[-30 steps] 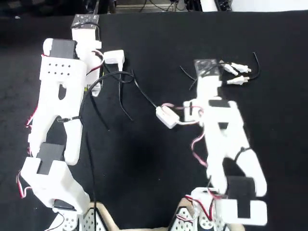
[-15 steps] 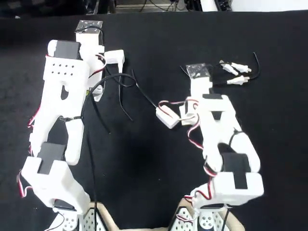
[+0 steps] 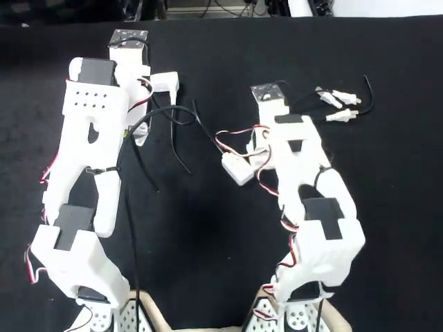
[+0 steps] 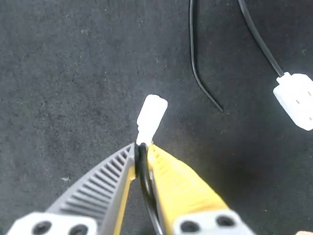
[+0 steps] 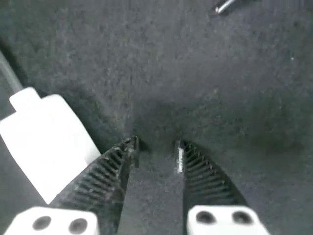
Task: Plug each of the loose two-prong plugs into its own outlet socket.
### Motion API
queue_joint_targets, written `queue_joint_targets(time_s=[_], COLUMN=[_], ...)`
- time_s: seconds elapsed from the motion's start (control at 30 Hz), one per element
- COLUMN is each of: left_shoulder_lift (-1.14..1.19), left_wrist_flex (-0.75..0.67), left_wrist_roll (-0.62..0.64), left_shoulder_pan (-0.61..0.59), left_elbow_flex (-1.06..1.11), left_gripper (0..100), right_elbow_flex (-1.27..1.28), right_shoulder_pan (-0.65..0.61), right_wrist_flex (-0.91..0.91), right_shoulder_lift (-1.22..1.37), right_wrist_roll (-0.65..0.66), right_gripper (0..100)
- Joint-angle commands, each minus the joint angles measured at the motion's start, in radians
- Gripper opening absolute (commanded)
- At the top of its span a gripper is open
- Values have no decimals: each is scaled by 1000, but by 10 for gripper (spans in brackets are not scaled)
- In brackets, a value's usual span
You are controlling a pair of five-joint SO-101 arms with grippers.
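My left gripper is shut on the black cord just behind a small white plug, which sticks out past the fingertips above the black mat. A white outlet socket lies off to one side of it; in the high view this socket is beside the left arm. My right gripper is open and low over the mat, with nothing between its fingers. A second white socket sits close beside one finger, at the middle of the table. Three loose white plug pieces lie at the far right.
Black cords loop across the mat between the two arms. The right arm's red and white wires hang over the middle socket. The black mat's far edge runs along the back.
The right arm has swung left, away from the three loose plug pieces and toward the middle socket, which shifted slightly left. The left arm edged slightly toward the front and right, then held still.
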Motion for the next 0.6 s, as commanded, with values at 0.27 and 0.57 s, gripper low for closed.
queue_joint_targets(time_s=[0.27, 0.57], left_shoulder_lift=[-8, -6], left_wrist_flex=[8, 6], left_wrist_roll=[8, 8], left_shoulder_pan=[12, 5], left_elbow_flex=[-2, 4], left_gripper=[29, 29], right_elbow_flex=[-128, -197], right_shoulder_pan=[-160, 58], right_wrist_flex=[9, 199], right_shoulder_lift=[-12, -125], right_wrist_roll=[-38, 129], right_gripper=[117, 119])
